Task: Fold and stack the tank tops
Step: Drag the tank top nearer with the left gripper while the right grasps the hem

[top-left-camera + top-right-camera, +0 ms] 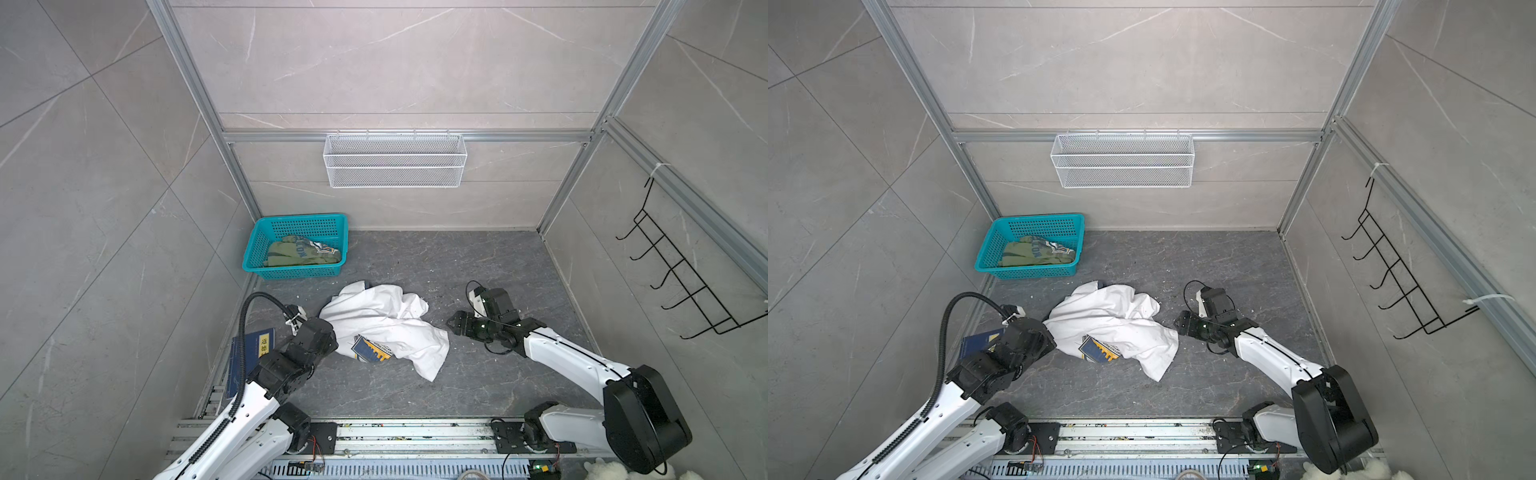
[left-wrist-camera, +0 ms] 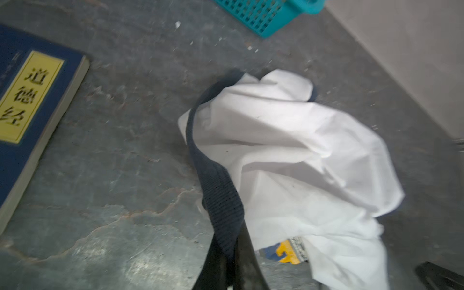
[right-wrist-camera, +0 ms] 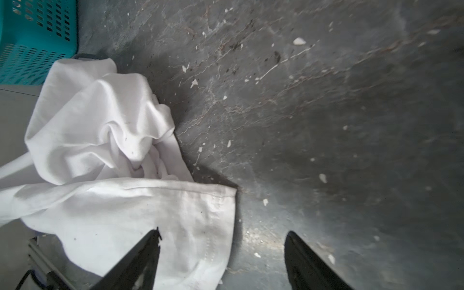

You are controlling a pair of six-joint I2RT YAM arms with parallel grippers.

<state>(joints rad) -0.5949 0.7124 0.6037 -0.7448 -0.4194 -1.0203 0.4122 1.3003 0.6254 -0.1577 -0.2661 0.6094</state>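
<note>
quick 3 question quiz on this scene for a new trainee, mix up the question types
1. True or false: the olive tank top lies inside the teal basket.
2. What does the left gripper pinch? A the navy trim of the white tank top; B the basket's rim; C nothing.
3. Fill in: the right gripper hangs over the white top's edge with its jaws ____.

Key: 1 true; 2 A; 3 open.

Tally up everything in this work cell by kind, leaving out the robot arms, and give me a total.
Tank tops: 2 (white tank top, olive tank top)
Baskets: 2 (teal basket, wire basket)
Books: 1 (blue book)
Racks: 1 (black hook rack)
Total: 6
</note>
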